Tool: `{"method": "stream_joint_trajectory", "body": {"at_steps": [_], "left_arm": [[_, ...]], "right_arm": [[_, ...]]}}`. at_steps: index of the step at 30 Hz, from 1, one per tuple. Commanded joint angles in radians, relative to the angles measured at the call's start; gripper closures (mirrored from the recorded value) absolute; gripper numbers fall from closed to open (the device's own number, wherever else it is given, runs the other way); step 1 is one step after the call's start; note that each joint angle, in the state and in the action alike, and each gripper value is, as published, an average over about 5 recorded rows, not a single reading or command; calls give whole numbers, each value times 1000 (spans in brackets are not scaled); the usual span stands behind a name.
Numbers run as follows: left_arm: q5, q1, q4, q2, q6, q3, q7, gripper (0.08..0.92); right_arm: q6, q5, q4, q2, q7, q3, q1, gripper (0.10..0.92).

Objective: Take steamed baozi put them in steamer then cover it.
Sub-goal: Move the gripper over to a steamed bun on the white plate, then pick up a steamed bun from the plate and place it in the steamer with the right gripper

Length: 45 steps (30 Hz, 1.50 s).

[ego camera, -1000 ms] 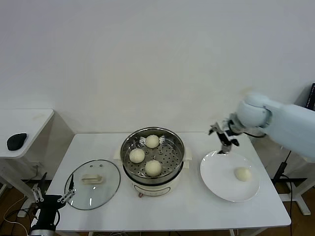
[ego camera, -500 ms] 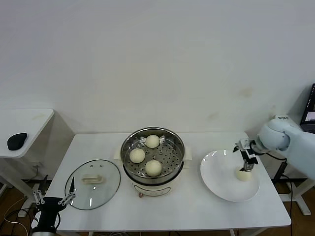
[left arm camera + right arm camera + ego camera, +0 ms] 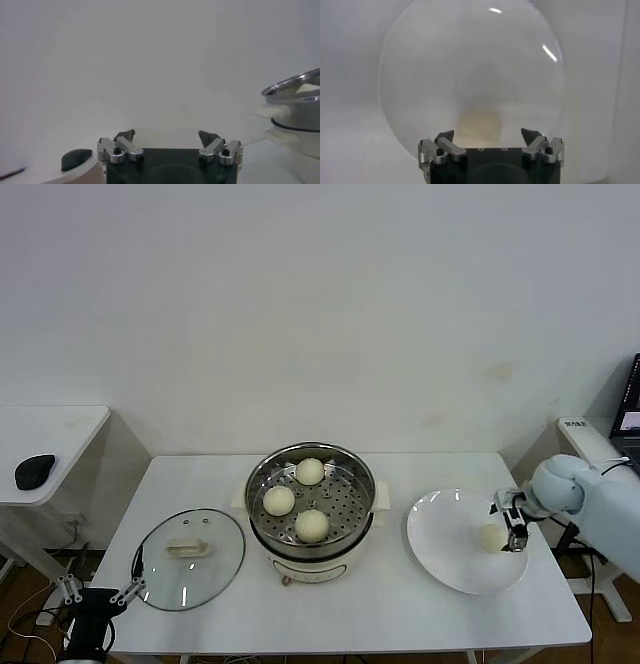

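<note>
The steamer (image 3: 311, 502) stands mid-table with three baozi on its perforated tray: one at the back (image 3: 310, 471), one at the left (image 3: 278, 500), one at the front (image 3: 313, 525). The fourth baozi (image 3: 491, 537) lies on the white plate (image 3: 445, 544) at the right. My right gripper (image 3: 514, 528) is open, low over the plate right beside this baozi, which shows between the jaws in the right wrist view (image 3: 479, 125). The glass cover (image 3: 188, 558) lies flat on the table left of the steamer. My left gripper (image 3: 100, 594) is open, raised over the table's front left corner.
A side desk (image 3: 50, 434) with a black mouse (image 3: 34, 471) stands at the far left. The steamer's rim (image 3: 295, 87) shows far off in the left wrist view. Bare table lies in front of the steamer and plate.
My right gripper has swung from behind the plate's back edge down and to the right, to the baozi on the plate. My left gripper has drifted slightly lower.
</note>
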Motion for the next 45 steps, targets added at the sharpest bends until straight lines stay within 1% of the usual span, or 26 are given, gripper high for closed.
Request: {"method": "stream_joint_trajectory", "body": {"at_steps": [1,10,23,31,35,39,45], "left_arm": [[0,2,0,1,-1,-2,-1,177],[1,-2,2,-1,-1,0,0,177],[-1,-5,7,2,-2,-1,-1,177],[-1,-5,1,0,-3,1,-1,177],[-2,-8,-1,2,-3,2,-1,177],[-7,-15,-2,8,-2,1,-1,177],[-10,-21,-6,13,1,8,-1,177]], "right_arm": [[13,-45,-83,49,11,61,-69,203],[1,-57,-95,69,10,75,-77,214],[-10,-58,-85,56,-6,82,-71,342],[-15,-38,-54,29,-24,64,-44,399],[-28,10,1,-10,-31,-15,42,423],[-56,83,90,-53,-42,-118,190,431],[-126,243,223,-59,-50,-276,483,439]]}}
